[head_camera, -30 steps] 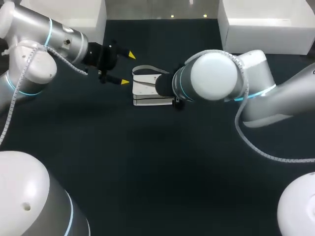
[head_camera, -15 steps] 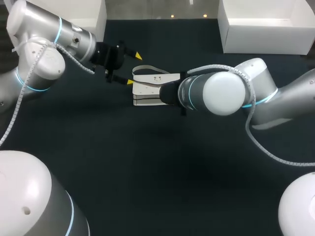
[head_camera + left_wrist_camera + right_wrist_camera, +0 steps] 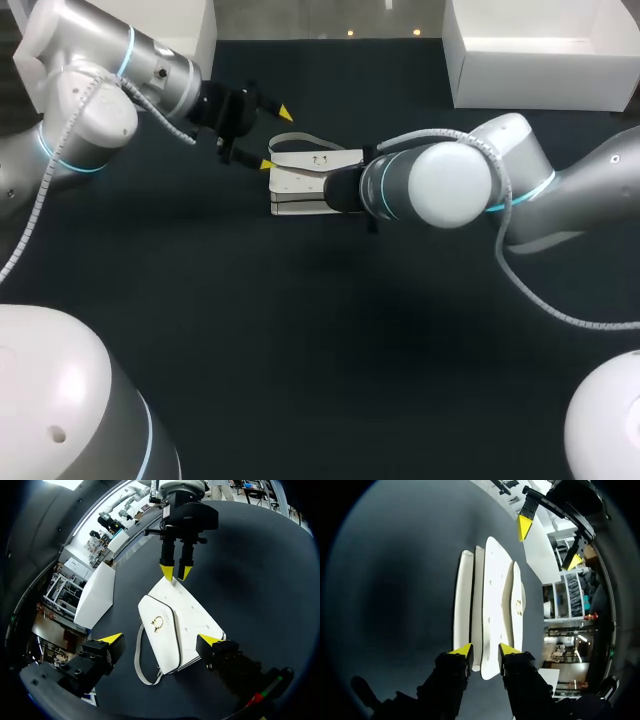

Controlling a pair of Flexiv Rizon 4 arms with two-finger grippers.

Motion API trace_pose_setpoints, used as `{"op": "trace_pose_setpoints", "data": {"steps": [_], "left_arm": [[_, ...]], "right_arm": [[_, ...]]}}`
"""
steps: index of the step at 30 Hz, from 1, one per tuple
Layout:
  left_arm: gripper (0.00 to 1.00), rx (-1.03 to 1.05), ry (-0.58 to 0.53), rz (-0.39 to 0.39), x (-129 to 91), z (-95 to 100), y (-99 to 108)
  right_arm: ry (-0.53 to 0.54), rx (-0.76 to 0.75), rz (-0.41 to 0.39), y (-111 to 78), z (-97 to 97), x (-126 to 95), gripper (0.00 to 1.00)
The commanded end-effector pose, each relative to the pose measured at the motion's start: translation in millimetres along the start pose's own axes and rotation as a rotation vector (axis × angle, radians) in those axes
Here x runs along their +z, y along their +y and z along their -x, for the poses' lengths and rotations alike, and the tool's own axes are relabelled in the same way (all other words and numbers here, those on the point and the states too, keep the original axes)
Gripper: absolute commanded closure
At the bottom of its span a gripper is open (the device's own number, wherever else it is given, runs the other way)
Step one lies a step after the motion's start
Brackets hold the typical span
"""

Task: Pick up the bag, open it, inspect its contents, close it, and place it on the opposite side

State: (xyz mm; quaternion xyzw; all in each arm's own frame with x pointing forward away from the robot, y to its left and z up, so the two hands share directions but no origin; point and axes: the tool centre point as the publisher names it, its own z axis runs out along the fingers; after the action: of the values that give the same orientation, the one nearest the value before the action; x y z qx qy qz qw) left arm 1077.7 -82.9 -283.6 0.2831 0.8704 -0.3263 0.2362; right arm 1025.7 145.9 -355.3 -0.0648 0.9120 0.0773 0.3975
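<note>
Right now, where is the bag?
In the head view the white bag lies on the dark table, far middle, between the left gripper at its left end and the right gripper at its right end.

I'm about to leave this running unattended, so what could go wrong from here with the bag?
The right gripper meets the bag only at its end edge, where separate layers show, so a lift may catch just one layer or slip off. The loose strap loops out right by the open left gripper, and closing there could snag it. Both grippers face each other across the flat-lying bag, so a push from either may slide it.
</note>
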Motion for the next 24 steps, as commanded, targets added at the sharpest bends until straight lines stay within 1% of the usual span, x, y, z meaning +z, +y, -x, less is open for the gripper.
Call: {"op": "trace_pose_setpoints", "data": {"steps": [1,5,8,9,11,15,19,22,24], "left_arm": [[0.00,0.001,0.012,-0.005,3.9,2.0,4.0],[0.00,0.002,0.019,-0.004,4.9,1.6,4.3],[0.00,0.002,0.021,-0.005,5.7,1.7,4.4],[0.00,0.002,0.022,-0.005,5.9,1.8,4.5],[0.00,0.002,0.023,-0.005,6.4,2.0,4.6],[0.00,0.005,0.026,-0.008,7.0,2.0,4.6],[0.00,0.005,0.029,-0.011,7.6,0.9,5.4],[0.00,0.006,0.031,-0.012,7.2,-0.2,5.9],[0.00,0.007,0.030,-0.012,6.6,-0.5,6.0]], "right_arm": [[-0.080,0.000,-0.005,-2.9,-4.0,5.7,0.69],[-0.073,-0.010,-0.025,-4.4,-4.0,8.9,0.71],[-0.074,-0.012,-0.026,-4.5,-3.0,9.8,0.73],[-0.075,-0.013,-0.027,-4.4,-2.5,9.9,0.75],[-0.075,-0.017,-0.030,-4.1,-1.7,10.3,0.82],[-0.072,-0.020,-0.042,-3.8,-1.4,12.5,0.89],[-0.067,-0.020,-0.048,-2.3,-2.4,14.4,0.89],[-0.066,-0.019,-0.051,-0.9,-2.8,15.2,0.81],[-0.067,-0.017,-0.053,-0.4,-2.7,15.3,0.83]]}}
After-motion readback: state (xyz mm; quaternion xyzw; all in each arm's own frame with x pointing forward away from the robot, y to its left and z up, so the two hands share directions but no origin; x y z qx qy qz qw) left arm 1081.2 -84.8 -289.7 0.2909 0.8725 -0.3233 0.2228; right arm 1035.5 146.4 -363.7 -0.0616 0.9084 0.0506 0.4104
